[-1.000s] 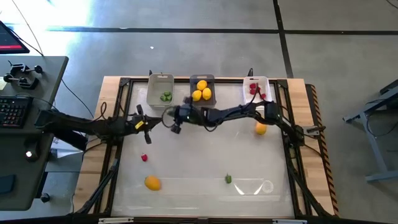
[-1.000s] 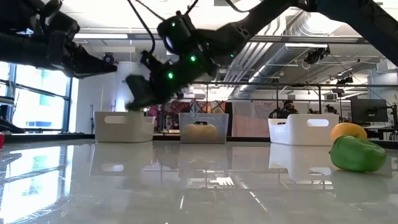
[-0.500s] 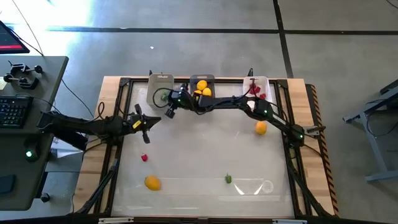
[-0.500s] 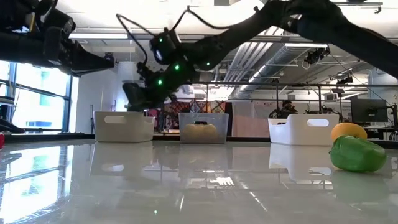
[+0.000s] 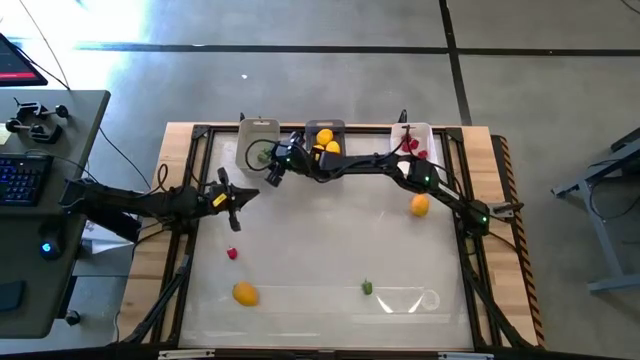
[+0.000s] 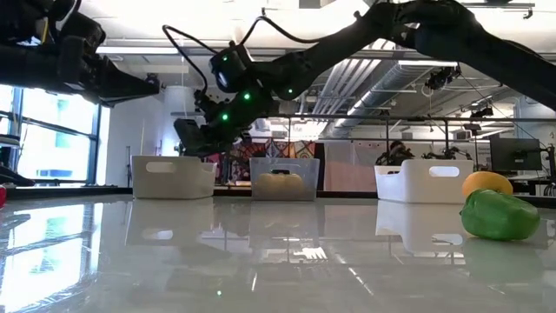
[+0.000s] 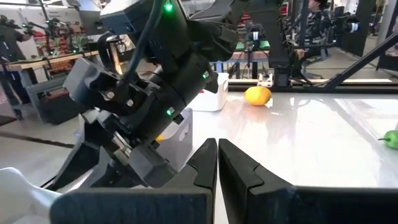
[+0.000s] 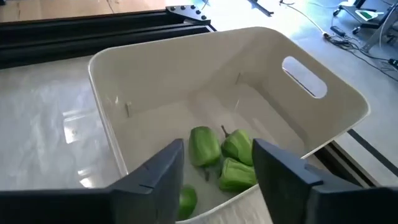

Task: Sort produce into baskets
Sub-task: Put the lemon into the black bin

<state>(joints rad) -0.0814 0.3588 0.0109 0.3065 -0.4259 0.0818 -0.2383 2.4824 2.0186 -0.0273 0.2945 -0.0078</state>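
Note:
Three baskets stand along the far edge: a pale translucent one (image 5: 256,135) with green pieces (image 8: 214,149), a dark grey one (image 5: 325,128) with lemons (image 5: 322,145), and a white one (image 5: 420,132) with red berries (image 5: 409,145). My right gripper (image 8: 217,149) hangs open over the pale basket (image 8: 205,68), touching nothing. My left gripper (image 5: 240,193) hovers shut and holds nothing left of the table's middle. An orange (image 5: 419,205), a red berry (image 5: 232,253), an orange-yellow fruit (image 5: 245,293) and a green piece (image 5: 367,287) lie on the table.
The right arm (image 5: 380,165) stretches along the far edge in front of the grey and white baskets. A dark frame (image 5: 190,200) borders the glossy table. A desk with a keyboard (image 5: 25,175) stands off the left side.
My right gripper has moved toward the far edge, until it came over the pale basket. There its fingers have opened. My left gripper has kept still and shut.

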